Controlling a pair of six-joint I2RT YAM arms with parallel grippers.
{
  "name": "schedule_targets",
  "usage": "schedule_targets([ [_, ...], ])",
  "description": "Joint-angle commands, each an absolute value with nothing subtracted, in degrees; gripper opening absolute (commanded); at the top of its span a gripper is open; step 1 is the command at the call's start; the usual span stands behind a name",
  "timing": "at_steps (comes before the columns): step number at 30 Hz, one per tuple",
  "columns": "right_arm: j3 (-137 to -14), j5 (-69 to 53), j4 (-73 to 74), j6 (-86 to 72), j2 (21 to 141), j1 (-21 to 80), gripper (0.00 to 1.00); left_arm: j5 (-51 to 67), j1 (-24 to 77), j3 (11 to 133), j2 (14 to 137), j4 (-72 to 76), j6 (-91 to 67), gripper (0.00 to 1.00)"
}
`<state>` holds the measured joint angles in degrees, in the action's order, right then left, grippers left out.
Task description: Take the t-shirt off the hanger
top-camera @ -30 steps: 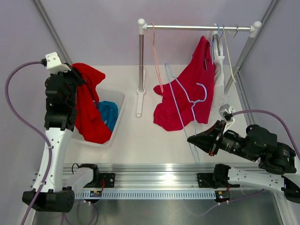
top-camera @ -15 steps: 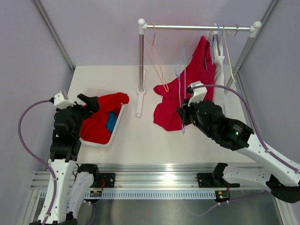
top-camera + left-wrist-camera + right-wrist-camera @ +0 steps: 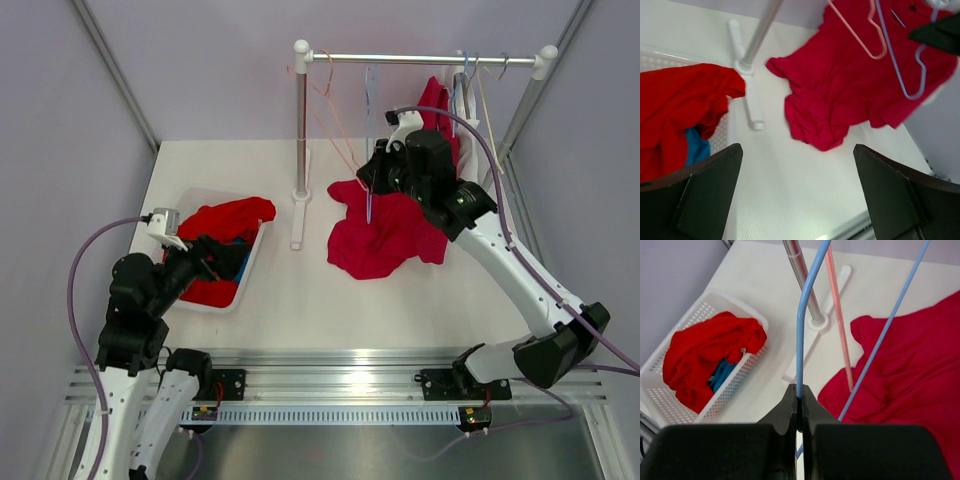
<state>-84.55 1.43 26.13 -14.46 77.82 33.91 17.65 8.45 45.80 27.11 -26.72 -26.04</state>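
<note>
A red t-shirt [image 3: 228,215] lies heaped in the white basket [image 3: 258,205], over a blue garment. My left gripper [image 3: 228,258] hovers at the basket's near side, open and holding nothing; in the left wrist view its fingers [image 3: 705,195] stand wide apart. My right gripper [image 3: 372,180] is raised near the rail [image 3: 420,58] and shut on the wire of a bare blue hanger [image 3: 800,330]. Below it a crimson t-shirt [image 3: 385,235] is spread on the table, with one end still hanging up at the rail.
A pink hanger [image 3: 837,305] dangles from the rail beside the rack's left post [image 3: 301,120]. More hangers [image 3: 482,85] hang at the rail's right end. Slanted frame poles [image 3: 520,110] flank the table.
My left gripper opened and let the red t-shirt fall into the basket, then came lower, still well above it. My right arm carried the blue hanger from the table's front up toward the rail.
</note>
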Motion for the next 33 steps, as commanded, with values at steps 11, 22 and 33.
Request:
schedule_targets([
  [11,-96.9,-24.3,23.6,-15.7,87.7,23.2,0.0,30.5,17.5,43.1,23.0,-25.6,-18.0,0.99],
  [22,-106.0,-24.2,24.7,-16.7,96.8,22.3,0.0,35.1,18.1,39.6,20.6,-23.9,-17.8,0.99],
  [33,-98.4,-17.1,21.2,-17.8,91.9,21.5,0.16,35.8,18.1,39.7,20.6,-23.9,-17.2,0.99],
])
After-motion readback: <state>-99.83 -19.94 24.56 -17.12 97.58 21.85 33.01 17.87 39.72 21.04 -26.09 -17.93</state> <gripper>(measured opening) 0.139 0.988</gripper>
